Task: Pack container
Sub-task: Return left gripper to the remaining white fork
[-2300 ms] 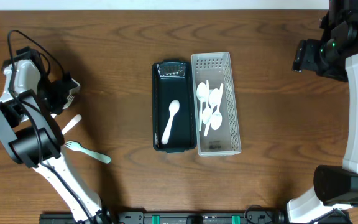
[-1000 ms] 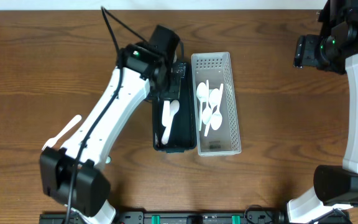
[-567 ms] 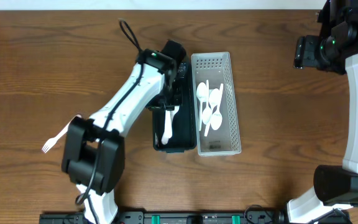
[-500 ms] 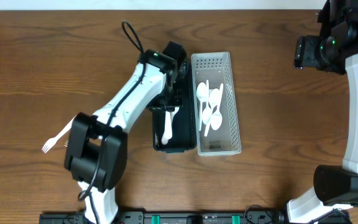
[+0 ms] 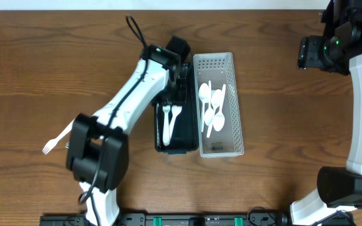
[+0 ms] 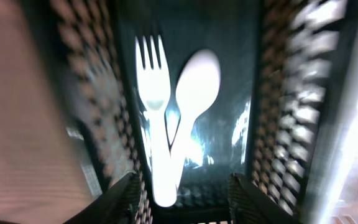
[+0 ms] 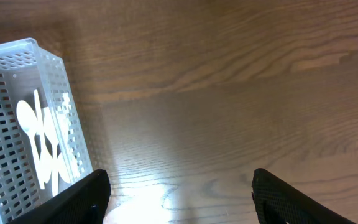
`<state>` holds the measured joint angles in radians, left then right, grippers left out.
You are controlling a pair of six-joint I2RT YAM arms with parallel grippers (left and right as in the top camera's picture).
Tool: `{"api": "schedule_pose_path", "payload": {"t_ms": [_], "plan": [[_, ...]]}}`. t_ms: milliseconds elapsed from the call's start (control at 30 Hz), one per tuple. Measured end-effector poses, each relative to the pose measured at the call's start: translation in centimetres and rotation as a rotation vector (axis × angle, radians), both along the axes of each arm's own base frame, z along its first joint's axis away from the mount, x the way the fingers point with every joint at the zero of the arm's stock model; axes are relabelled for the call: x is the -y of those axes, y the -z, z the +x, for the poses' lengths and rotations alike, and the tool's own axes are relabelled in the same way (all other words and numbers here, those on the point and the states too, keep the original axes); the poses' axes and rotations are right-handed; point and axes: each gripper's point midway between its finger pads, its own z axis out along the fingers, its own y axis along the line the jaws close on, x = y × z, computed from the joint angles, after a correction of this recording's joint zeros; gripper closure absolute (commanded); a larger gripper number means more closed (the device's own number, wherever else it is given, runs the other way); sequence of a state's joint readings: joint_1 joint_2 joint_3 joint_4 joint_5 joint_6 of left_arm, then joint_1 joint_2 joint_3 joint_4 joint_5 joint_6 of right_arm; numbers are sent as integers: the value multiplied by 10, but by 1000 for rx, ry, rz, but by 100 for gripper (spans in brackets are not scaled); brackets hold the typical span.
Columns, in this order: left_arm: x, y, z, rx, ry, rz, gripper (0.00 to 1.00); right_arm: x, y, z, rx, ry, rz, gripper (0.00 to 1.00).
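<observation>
A black container (image 5: 159, 135) sits mid-table with a white fork (image 5: 166, 122) and a white spoon (image 5: 175, 120) lying side by side in it. The left wrist view shows the fork (image 6: 155, 134) and the spoon (image 6: 194, 87) inside the black basket (image 6: 272, 124). My left gripper (image 5: 180, 70) hovers over the container's far end, open and empty (image 6: 182, 199). A white basket (image 5: 232, 100) to the right holds several white spoons (image 5: 211, 108); it also shows in the right wrist view (image 7: 17, 74). My right gripper (image 7: 179, 199) is open and empty, high at the far right.
Another white fork (image 5: 56, 139) lies on the wood at the left. The right arm (image 5: 357, 94) stands along the right edge.
My left arm swung from the far left to the black container. The fork it carried now lies in the container beside the spoon, and the gripper has drawn back toward the far end.
</observation>
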<state>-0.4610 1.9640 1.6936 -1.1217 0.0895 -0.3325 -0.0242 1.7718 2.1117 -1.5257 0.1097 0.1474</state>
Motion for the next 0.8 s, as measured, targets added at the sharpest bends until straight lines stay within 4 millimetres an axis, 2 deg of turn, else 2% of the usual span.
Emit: {"api": "schedule_pose_path", "payload": {"t_ms": [67,100,133,200,267,300,367,400,467,533,633,800], "plan": [[-2,-28,10,89,12,-11,20,0,0,0,0,0,0,24],[-4,-46,16,148,9,-23,8,0,0,0,0,0,0,24],[-7,-65,20,203,-3,-42,2,0,0,0,0,0,0,24],[-22,-105,28,313,-54,-80,2,0,0,0,0,0,0,24],[-53,-142,32,407,-174,-114,2,0,0,0,1,0,0,24],[-71,-154,32,435,-244,-123,2,0,0,0,2,0,0,24],[-124,-179,30,488,-478,-146,2,0,0,1,3,0,0,24],[-144,-185,28,499,-578,-153,2,0,0,1,3,0,0,24],[-191,-191,19,501,-835,-165,2,0,0,1,4,0,0,24],[-231,-186,3,459,-1111,-174,2,0,0,1,5,0,0,24],[-267,-171,-21,367,-1466,-185,2,0,0,1,5,0,0,24],[-298,-135,-47,248,-1932,-167,2,0,-1,1,6,0,0,24]]}}
